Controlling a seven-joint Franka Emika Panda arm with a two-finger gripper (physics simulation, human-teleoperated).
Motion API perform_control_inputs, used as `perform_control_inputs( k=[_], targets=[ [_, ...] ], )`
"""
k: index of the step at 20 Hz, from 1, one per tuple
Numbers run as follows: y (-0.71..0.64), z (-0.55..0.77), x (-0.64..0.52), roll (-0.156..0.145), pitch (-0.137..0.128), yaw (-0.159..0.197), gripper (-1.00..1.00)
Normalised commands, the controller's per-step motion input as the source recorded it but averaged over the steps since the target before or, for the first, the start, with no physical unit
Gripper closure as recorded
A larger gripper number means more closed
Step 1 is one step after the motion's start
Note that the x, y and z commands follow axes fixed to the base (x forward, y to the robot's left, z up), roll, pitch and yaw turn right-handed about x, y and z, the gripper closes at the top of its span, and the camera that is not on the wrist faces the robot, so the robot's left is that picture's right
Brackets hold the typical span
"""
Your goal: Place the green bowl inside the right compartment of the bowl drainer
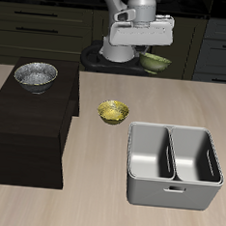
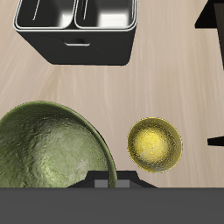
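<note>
Hanging high at the table's back, the gripper (image 1: pixel 149 52) clamps the green bowl (image 1: pixel 155 61) by its rim, lifted clear of the table. From it, the bowl drainer (image 1: pixel 171 193) lies toward five o'clock, the yellow bowl (image 1: pixel 112 111) toward seven.

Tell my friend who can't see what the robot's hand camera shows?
A big green bowl fills the view close to the camera. A small yellow bowl sits beside it on the wooden table, and the grey bowl drainer stands farther off.
</note>
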Motion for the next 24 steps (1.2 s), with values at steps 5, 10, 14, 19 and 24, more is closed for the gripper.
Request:
perform_control_inputs(
  k=[5, 10, 14, 19, 24],
  targets=[
    [-0.09, 0.26, 0.05, -0.035, -0.041, 0.018, 1.0],
    [-0.09, 0.07, 0.13, -0.032, 0.008, 0.011, 1.0],
    [-0.11, 0.21, 0.14, -0.049, -0.023, 0.024, 1.0],
    [-0.11, 0.19, 0.11, -0.044, -0.026, 0.024, 1.0],
    [-0.1, 0.24, 0.25, -0.026, -0.015, 0.018, 1.0]
  ],
)
